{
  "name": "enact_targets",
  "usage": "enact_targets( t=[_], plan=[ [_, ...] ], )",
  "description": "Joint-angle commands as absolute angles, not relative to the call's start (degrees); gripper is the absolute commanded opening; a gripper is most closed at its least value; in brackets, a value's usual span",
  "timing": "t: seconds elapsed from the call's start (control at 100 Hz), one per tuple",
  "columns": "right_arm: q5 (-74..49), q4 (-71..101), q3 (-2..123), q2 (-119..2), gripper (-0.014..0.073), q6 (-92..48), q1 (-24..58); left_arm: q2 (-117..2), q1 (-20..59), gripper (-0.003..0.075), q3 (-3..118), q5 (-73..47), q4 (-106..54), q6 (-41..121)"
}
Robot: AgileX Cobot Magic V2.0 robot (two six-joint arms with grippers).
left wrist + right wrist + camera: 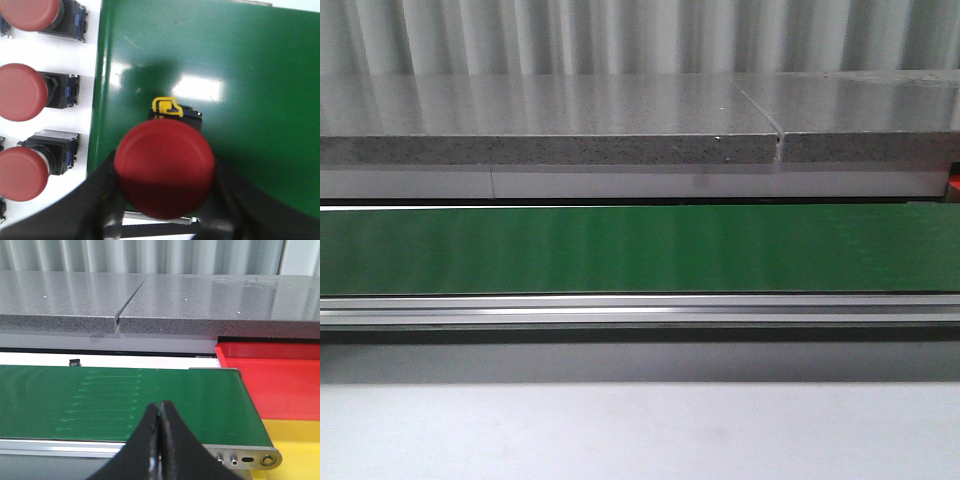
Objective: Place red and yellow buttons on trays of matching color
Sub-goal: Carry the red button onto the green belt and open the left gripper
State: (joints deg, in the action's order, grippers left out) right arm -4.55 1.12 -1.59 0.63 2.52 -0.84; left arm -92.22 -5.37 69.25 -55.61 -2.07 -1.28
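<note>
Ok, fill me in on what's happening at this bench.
The left claw is closed around a red mushroom-head push button, holding it over the green conveyor belt. More red push buttons sit on a white surface beside the belt. The right claw is shut and empty, above the belt's end, near the red plastic tray and the yellow plastic tray. From what shows, both trays hold nothing yet. The front view shows only bare belt.

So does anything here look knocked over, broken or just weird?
Nothing stands out. The left pincer grips a red button over the green belt; other red buttons lie in a row beside it. Red tray looks intact.
</note>
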Motion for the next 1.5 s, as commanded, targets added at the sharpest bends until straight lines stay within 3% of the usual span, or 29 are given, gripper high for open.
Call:
enact_targets(
  t=[0.0, 0.09, 0.16, 0.21, 0.33, 0.43, 0.71, 0.96, 1.49],
  plan=[
    [0.0, 0.49, -1.28, 1.46, -0.0067, 2.39, -0.75, -90.53, -4.89, -0.0019, 71.16, -54.24, -1.88, -0.86],
    [0.0, 0.49, -1.28, 1.46, -0.0067, 2.39, -0.75, -90.61, -4.89, -0.0004, 71.16, -54.35, -1.88, 0.0],
    [0.0, 0.49, -1.28, 1.46, -0.0067, 2.39, -0.75, -90.61, -4.85, 0.0079, 71.16, -54.67, -2.08, 1.21],
    [0.0, 0.49, -1.28, 1.46, -0.0067, 2.39, -0.75, -90.61, -4.85, 0.0185, 71.16, -54.94, -2.3, 1.52],
    [0.0, 0.49, -1.28, 1.46, -0.0067, 2.39, -0.75, -90.61, -4.85, 0.0546, 71.16, -55.5, -3.13, 2.26],
    [0.0, 0.49, -1.28, 1.46, -0.0067, 2.39, -0.75, -90.39, -4.0, 0.0705, 71.16, -55.72, -3.02, 2.56],
    [0.0, 0.49, -1.28, 1.46, -0.0067, 2.39, -0.75, -86.3, 0.51, 0.064, 71.16, -55.49, -3.02, 3.07],
    [0.0, 0.49, -1.28, 1.46, -0.0067, 2.39, -0.75, -78.72, 0.2, 0.0638, 71.16, -54.76, -2.33, -1.36],
    [0.0, 0.49, -1.28, 1.46, -0.0067, 2.39, -0.75, -69.57, -16.71, 0.0639, 58.8, -54.23, 1.85, -16.14]
  ],
)
